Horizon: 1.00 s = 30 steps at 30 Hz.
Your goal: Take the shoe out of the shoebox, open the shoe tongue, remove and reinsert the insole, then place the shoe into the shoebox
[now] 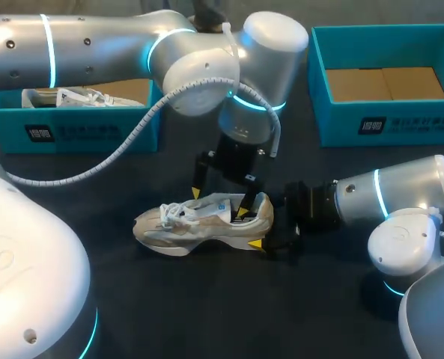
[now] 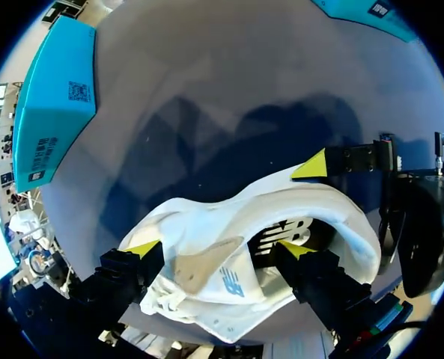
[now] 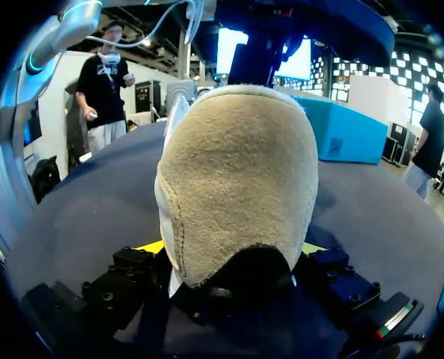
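Our left claw hangs spread wide over the shoe, with one finger dipped into its opening near the heel and the other by the tongue. Our right claw clamps the heel from both sides. The shoe stands on its sole on the dark table, out in front of the left shoebox and the right shoebox.
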Each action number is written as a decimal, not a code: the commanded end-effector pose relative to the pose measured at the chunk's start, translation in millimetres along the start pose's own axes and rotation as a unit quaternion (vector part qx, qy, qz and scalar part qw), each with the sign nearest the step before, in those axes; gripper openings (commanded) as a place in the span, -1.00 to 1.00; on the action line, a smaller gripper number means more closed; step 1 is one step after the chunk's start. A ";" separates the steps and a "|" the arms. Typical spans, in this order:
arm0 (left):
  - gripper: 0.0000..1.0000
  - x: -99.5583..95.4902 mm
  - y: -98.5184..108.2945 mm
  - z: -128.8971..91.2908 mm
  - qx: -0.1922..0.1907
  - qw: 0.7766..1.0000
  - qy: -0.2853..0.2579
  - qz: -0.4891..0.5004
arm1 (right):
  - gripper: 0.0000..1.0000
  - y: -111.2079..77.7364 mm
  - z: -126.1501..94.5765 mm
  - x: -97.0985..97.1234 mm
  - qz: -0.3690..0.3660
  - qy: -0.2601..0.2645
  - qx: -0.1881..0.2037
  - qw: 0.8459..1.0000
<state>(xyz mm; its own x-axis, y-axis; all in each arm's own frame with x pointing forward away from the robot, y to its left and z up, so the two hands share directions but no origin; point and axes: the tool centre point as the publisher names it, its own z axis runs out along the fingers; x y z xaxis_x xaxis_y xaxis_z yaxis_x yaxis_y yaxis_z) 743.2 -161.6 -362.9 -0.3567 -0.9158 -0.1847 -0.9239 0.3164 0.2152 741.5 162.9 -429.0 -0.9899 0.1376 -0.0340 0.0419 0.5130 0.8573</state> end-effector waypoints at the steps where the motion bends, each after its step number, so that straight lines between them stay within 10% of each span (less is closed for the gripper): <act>1: 1.00 1.2 -2.8 6.2 -0.003 1.000 -0.002 -0.001 | -1.00 -1.0 3.3 0.2 0.000 -0.001 0.000 1.000; 30: 1.00 -41.8 29.7 -15.3 -0.006 0.996 -0.031 -0.089 | -1.00 -1.0 3.3 0.2 0.000 -0.001 0.000 1.000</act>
<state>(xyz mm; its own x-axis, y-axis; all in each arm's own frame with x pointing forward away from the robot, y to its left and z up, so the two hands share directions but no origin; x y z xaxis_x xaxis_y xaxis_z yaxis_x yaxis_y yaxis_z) 738.2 -124.4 -343.1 -0.2020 -0.9358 -0.2888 -0.9691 0.1483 0.1973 741.5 162.9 -429.0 -0.9899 0.1376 -0.0340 0.0419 0.5130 0.8574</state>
